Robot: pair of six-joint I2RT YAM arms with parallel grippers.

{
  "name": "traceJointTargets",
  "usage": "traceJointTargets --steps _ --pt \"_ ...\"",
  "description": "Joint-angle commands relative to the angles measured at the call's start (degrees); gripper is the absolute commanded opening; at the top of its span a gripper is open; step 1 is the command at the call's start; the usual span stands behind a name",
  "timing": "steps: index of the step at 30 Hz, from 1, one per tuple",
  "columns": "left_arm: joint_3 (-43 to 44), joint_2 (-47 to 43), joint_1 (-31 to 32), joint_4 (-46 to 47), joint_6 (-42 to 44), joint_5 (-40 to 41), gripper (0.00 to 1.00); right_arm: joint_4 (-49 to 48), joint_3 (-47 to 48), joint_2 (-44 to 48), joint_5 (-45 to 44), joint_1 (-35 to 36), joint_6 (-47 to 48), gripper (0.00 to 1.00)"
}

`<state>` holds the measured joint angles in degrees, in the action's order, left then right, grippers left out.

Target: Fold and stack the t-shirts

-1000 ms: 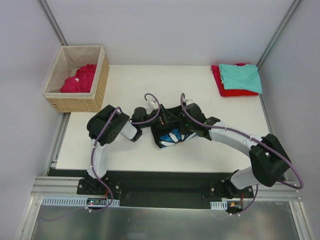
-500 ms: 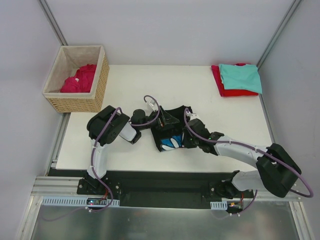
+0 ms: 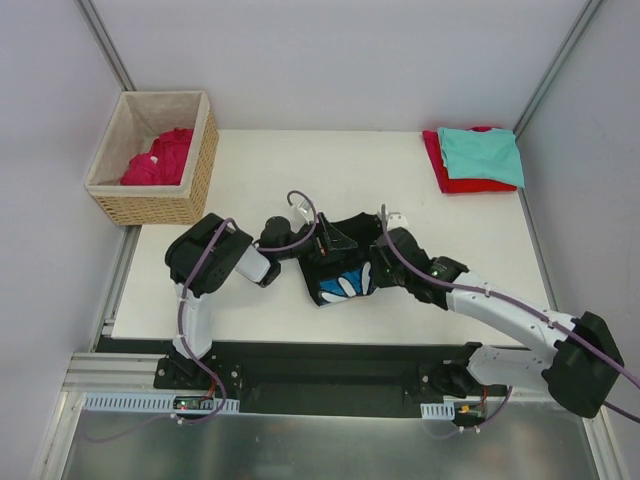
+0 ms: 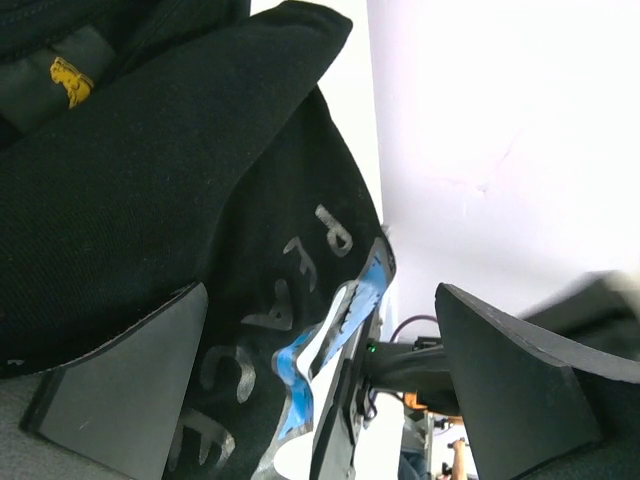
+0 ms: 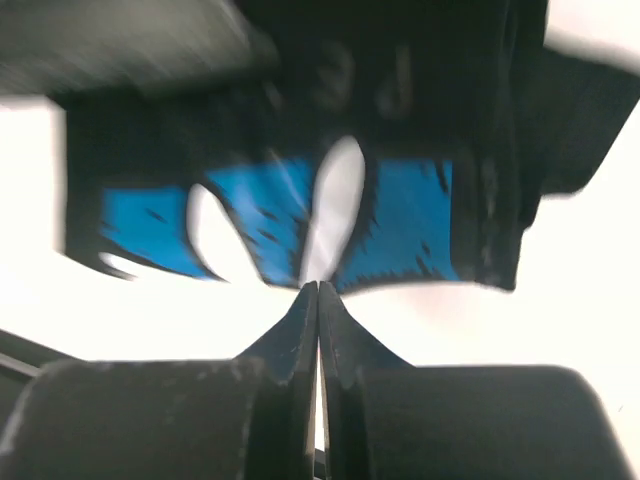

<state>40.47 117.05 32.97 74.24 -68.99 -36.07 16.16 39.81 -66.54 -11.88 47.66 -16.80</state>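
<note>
A black t-shirt point(image 3: 341, 284) with a blue and white flower print lies bunched mid-table between both grippers. My left gripper point(image 3: 325, 248) is open at its left side; in the left wrist view the wide-apart fingers point(image 4: 120, 395) straddle a raised fold of black cloth point(image 4: 180, 180). My right gripper point(image 3: 378, 272) comes in from the right and is shut. In the blurred right wrist view its tips point(image 5: 318, 288) meet at the near edge of the print point(image 5: 400, 210); no cloth shows between them. A teal t-shirt point(image 3: 482, 153) lies folded on a red one point(image 3: 455, 183) at the back right.
A wicker basket point(image 3: 200, 165) with beige lining stands on the table's back left corner, holding a crimson-pink t-shirt point(image 3: 160, 158). The white table point(image 3: 300, 170) ends near the arm bases. Grey walls close in the back and both sides.
My right arm has stretched out, its elbow swinging towards the near right corner, while its shut gripper stayed at the shirt's right side. The shirt shifted slightly. My left gripper stayed open and almost still.
</note>
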Motion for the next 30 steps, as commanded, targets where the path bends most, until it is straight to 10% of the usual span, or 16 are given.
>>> traceJointTargets --steps 1,18,22,30 --pt "-1.1 -5.7 0.4 -9.9 3.2 -3.3 0.99 6.2 9.9 1.9 -5.1 0.1 3.6 0.01" --pt "2.7 -31.4 5.9 -33.0 8.2 -2.9 0.99 -1.4 8.0 -7.0 9.6 -12.1 2.5 0.01" --pt "-2.7 -33.3 7.2 -24.6 5.0 -1.6 0.99 -2.3 8.4 -5.4 14.5 -14.3 2.4 0.76" --pt "-14.4 -36.3 7.4 -8.6 -1.7 3.5 0.99 1.6 7.6 1.5 28.5 -21.6 0.2 0.96"
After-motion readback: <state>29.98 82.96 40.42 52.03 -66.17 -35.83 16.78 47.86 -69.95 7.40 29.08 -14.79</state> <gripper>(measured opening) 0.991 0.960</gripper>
